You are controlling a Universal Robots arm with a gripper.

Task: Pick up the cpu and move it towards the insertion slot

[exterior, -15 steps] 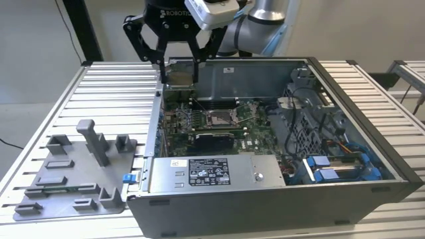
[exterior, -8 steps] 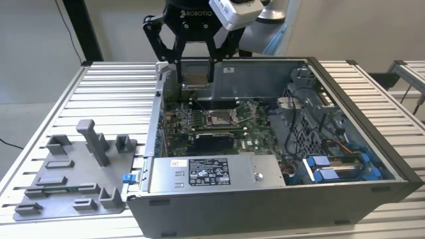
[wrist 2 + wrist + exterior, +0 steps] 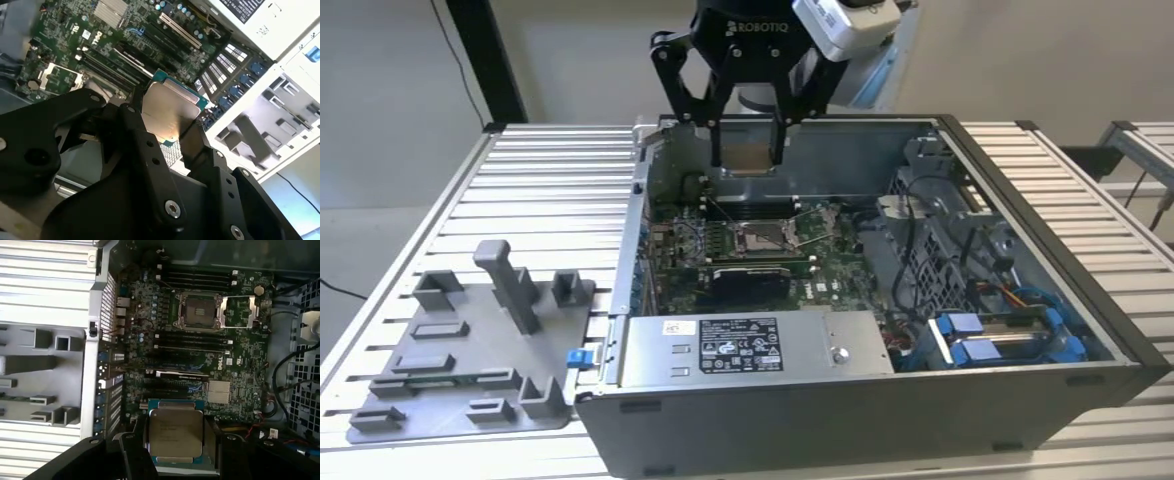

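Closest to us in the second wrist view are the black jointed links of the gripper point(image 3: 165, 122), drawn in on the cpu point(image 3: 170, 107) and pinching it by two opposite edges. Both wrist views turn the chip's silvery, faintly brushed lid toward us, with a teal rim showing around it in the first wrist view point(image 3: 176, 435). The exterior view instead gives us its tan face point(image 3: 747, 155), held in the air between the gripper's tips point(image 3: 747, 160) over the far end of the open computer case point(image 3: 854, 420), well clear of the board.

We find the insertion slot point(image 3: 761, 237) lower down on the green motherboard point(image 3: 200, 370). The first wrist view shows it best point(image 3: 196, 315): a square silver frame round a tan-grey centre, its metal cover swung open beside it.

Outside the case, on the exterior view's left, a grey plastic fixture tray point(image 3: 467, 340) with upright blocks lies on a table point(image 3: 547, 180) of ribbed aluminium slats. A boxy grey power supply point(image 3: 734, 350) sits along the near wall, blue drive brackets point(image 3: 1001, 335) beside it. Pale plain walls stand behind.
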